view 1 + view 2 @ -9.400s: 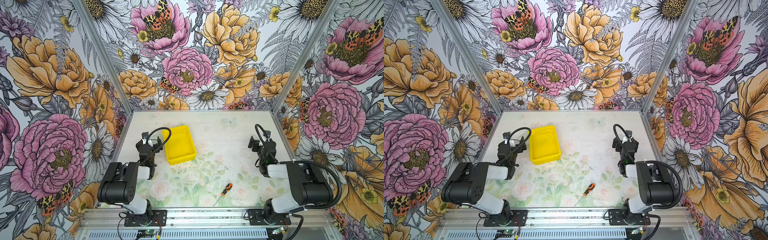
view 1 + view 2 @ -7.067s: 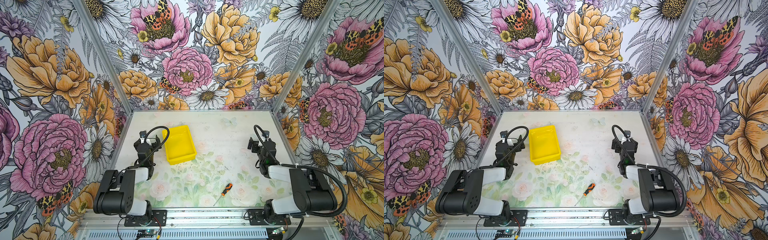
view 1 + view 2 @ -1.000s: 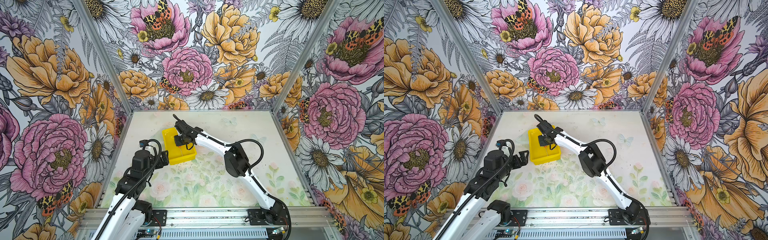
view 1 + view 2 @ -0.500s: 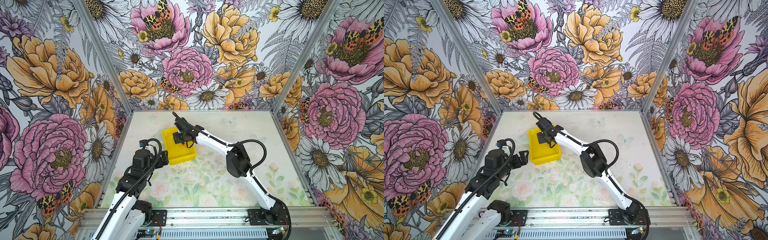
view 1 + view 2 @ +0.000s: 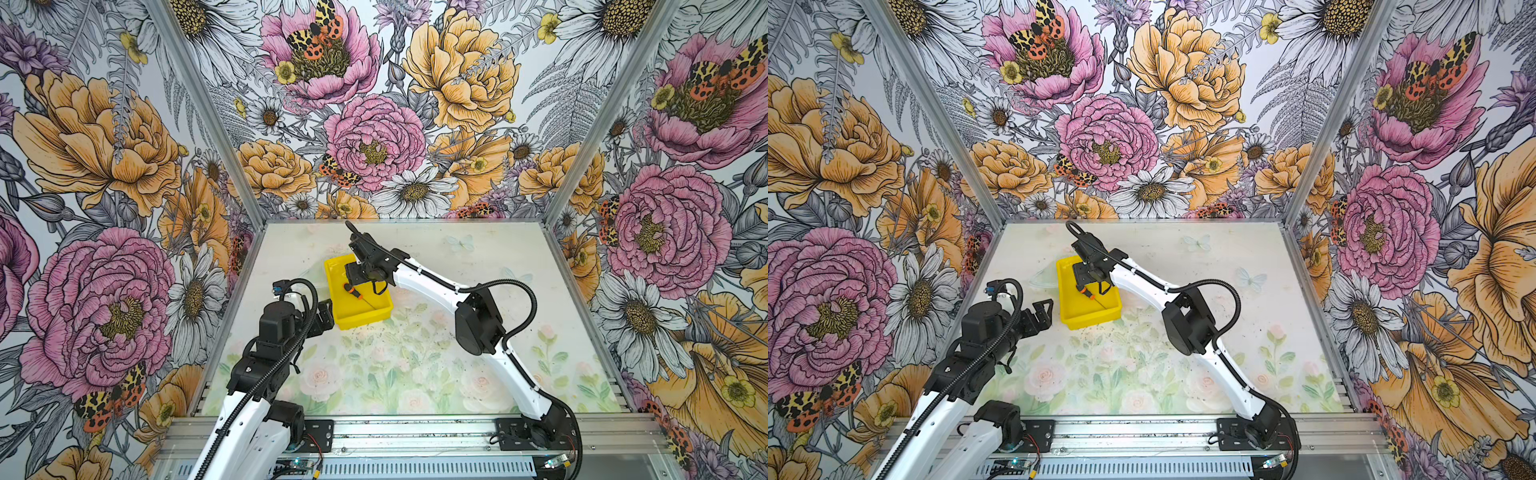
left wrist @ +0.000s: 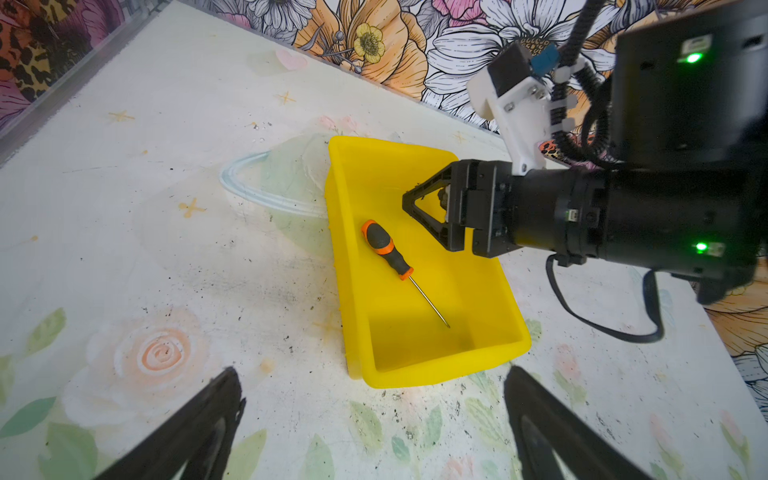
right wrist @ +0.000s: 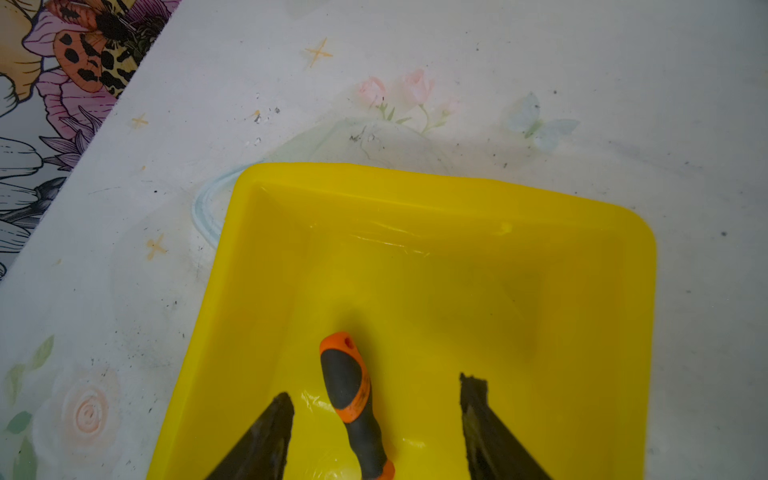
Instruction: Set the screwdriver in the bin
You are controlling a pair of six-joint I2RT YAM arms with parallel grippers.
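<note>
Screwdriver [image 6: 386,251] lies flat on the floor of the yellow bin [image 6: 353,291], loose. The right gripper [image 7: 378,390] hovers just above its handle, jaws parted, holding nothing. The left gripper [image 6: 374,376] hangs beside the bin, jaws wide, empty, over the floral tabletop [image 6: 166,270].

Your right hand [image 7: 378,390], clamped on the screwdriver [image 6: 387,250] a second ago, now stands parted above it. The screwdriver, formerly near the desk's [image 5: 415,374] front edge, lies inside the bin [image 5: 358,321]. Your left hand [image 5: 1043,314] has risen beside the bin.
</note>
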